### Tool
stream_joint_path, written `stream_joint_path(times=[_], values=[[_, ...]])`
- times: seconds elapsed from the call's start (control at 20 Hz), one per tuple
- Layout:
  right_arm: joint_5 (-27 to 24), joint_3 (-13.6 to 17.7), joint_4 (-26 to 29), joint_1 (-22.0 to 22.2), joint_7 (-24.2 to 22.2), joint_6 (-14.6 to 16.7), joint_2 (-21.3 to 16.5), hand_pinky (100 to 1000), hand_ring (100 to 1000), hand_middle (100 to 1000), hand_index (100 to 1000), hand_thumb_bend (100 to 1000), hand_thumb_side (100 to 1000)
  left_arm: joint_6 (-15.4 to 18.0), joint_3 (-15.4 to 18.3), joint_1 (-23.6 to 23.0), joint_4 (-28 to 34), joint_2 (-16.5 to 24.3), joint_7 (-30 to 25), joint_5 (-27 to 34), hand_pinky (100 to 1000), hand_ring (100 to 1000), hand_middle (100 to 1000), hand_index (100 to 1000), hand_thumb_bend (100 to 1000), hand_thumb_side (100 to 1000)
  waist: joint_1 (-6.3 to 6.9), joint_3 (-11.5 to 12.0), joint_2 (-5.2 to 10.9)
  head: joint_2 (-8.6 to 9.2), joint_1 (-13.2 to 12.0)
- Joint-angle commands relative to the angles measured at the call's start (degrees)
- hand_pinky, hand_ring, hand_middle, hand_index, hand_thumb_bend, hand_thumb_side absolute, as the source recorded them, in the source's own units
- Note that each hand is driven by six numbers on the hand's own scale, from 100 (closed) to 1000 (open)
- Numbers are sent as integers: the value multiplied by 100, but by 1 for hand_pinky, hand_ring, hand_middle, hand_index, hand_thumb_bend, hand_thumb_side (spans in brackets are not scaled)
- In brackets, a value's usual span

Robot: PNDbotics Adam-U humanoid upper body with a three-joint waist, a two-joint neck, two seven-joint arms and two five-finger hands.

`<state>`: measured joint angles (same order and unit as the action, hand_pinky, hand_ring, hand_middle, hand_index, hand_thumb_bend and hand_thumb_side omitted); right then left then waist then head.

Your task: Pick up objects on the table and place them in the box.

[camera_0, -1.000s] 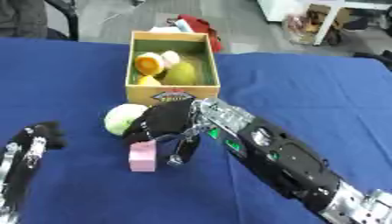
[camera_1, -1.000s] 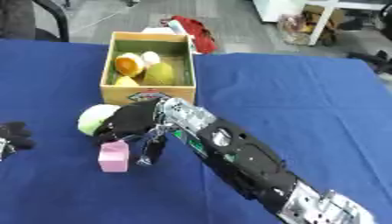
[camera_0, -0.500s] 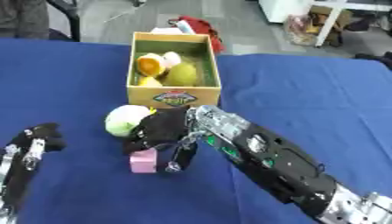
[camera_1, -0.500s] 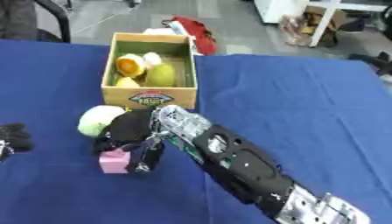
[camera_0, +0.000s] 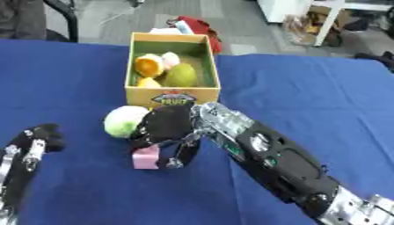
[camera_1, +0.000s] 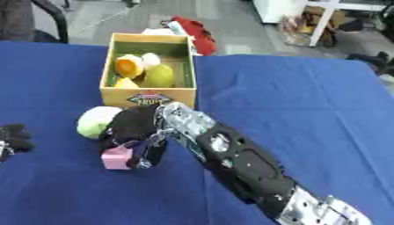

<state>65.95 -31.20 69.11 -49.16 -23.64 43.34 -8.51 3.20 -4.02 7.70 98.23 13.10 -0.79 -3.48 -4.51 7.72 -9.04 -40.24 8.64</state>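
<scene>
Centre-left of frame: pink block (camera_0: 145,157) on the blue table (camera_0: 308,96), just below a pale green ball (camera_0: 123,121).
Right hand (camera_0: 165,127): fingers curled down around the block; hold looks partial.
Left hand (camera_0: 34,140): lower left, idle, grip unclear.
Box (camera_0: 172,94): upper centre, fruit inside.
Advice: seat the block before lifting, avoid nudging the ball.
Views: right eye shows more of the block.

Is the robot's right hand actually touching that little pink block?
Touching. In the left eye view the right hand sits over the pink block, its curled fingers meeting the block's top and right side with no blue cloth showing between them.
</scene>
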Motion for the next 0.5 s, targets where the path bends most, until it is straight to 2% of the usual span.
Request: stream_joint_path(times=[0.05, 0.2, 0.3, 0.4, 0.5], values=[[-394, 318, 138, -246, -776, 823, -201, 796, 808, 739, 776, 100, 225, 10, 24, 35, 106, 69, 15, -8, 668, 579, 584, 750, 100, 763, 20, -26, 8, 29, -16], [-1003, 559, 159, -530, -951, 593, -313, 796, 805, 740, 781, 100, 213, 11, 18, 26, 105, 69, 13, -6, 668, 579, 584, 750, 100, 763, 26, -47, 18, 17, -23], [-1334, 779, 9, -723, -1110, 332, -326, 794, 800, 738, 782, 100, 203, 13, 13, 26, 105, 62, 6, -2, 668, 579, 584, 750, 100, 763, 34, -45, 25, 23, -26], [-1430, 1049, -216, -931, -1205, 32, -281, 795, 805, 748, 795, 100, 203, 13, 12, 24, 103, 64, 4, -1, 668, 578, 584, 750, 100, 762, 44, -29, 28, 34, -26], [-1224, 1378, -557, -1122, -1172, -294, -160, 794, 810, 769, 831, 100, 201, 11, 10, 24, 100, 64, 3, 3, 668, 578, 584, 750, 100, 761, 54, -9, 31, 34, -15]])
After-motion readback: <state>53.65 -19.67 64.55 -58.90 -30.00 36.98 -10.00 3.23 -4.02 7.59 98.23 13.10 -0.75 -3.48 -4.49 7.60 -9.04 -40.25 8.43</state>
